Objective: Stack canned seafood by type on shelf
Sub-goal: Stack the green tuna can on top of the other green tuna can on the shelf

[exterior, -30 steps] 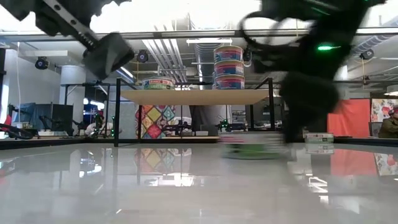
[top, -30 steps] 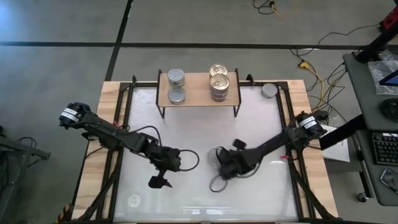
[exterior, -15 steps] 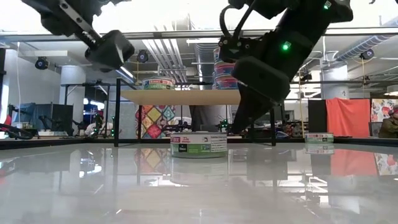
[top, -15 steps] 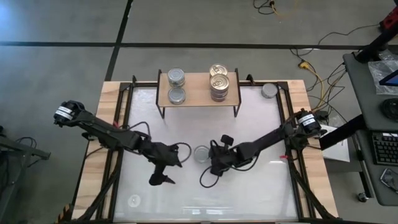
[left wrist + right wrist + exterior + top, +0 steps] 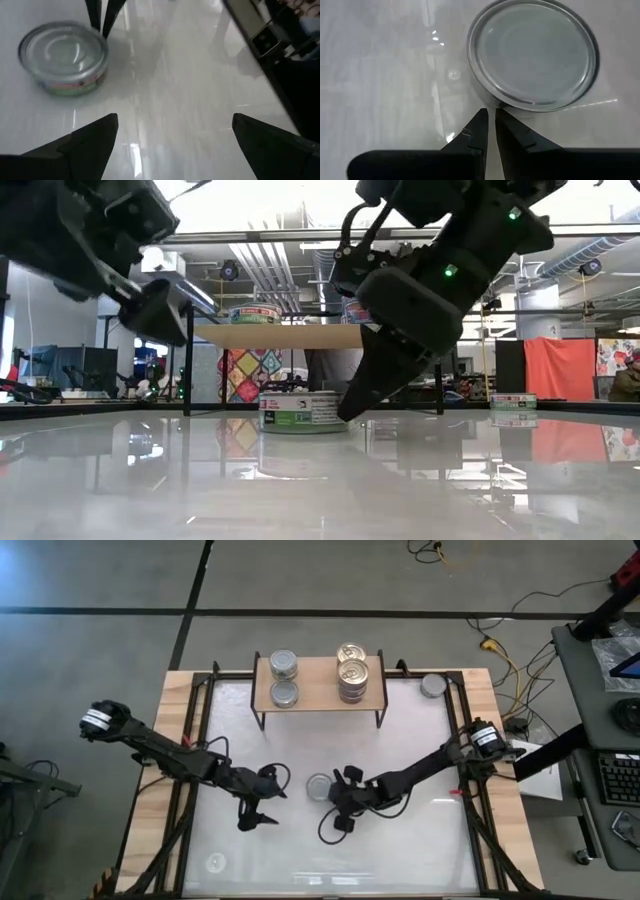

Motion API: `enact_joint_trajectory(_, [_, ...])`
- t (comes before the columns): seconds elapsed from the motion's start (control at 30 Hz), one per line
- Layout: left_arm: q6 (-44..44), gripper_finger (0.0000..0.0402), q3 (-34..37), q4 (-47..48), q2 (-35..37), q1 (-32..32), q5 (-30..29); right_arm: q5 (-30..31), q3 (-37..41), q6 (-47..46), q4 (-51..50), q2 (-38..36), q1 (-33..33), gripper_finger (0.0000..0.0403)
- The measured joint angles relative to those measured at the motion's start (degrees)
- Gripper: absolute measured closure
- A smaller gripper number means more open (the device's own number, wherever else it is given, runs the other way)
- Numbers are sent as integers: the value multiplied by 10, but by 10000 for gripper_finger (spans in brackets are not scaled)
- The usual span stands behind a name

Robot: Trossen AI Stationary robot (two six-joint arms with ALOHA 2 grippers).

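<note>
A silver-lidded tin (image 5: 320, 786) (image 5: 303, 410) (image 5: 64, 59) stands upright on the white tabletop near its middle. My right gripper (image 5: 337, 797) (image 5: 490, 119) is shut, low at the tin's right side. My left gripper (image 5: 256, 818) (image 5: 175, 145) is open and hovers left of the tin, touching nothing. The shelf (image 5: 320, 685) (image 5: 290, 335) stands at the far edge. It carries two silver tins (image 5: 285, 679) on its left part and gold-lidded tins (image 5: 352, 670) stacked on its right part. My right gripper touches the tin's side wall (image 5: 495, 102), low on the side toward the table's right, with the tips of its shut fingers (image 5: 506, 120). The fingers slant down from the right and near side. The tin stands flat on the table.
Another silver tin (image 5: 432, 686) (image 5: 514, 402) sits at the table's far right corner, right of the shelf. A loop of cable (image 5: 335, 828) hangs by the right gripper. The table's black frame rails (image 5: 190, 740) run along its left and right sides.
My right gripper has travelled toward the table's left, low over the top, and the silver tin has slid left with it, from under the gripper into plain view near the middle. My left gripper has dropped lower and shifted slightly toward the tin.
</note>
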State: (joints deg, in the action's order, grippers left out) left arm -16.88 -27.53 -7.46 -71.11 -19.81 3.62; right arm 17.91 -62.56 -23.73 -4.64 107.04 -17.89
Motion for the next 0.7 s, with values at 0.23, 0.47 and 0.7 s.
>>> enact_joint_trajectory(0.23, [21, 24, -8, 12, -32, 9, 0, 31, 2, 32, 3, 0, 32, 374])
enact_joint_trajectory(0.47, [77, 24, -9, 10, -31, 52, -1, 31, 3, 57, 7, 0, 60, 374])
enact_joint_trajectory(0.7, [150, 24, -4, 14, -32, 83, -52, 31, 3, 103, 35, 0, 90, 374])
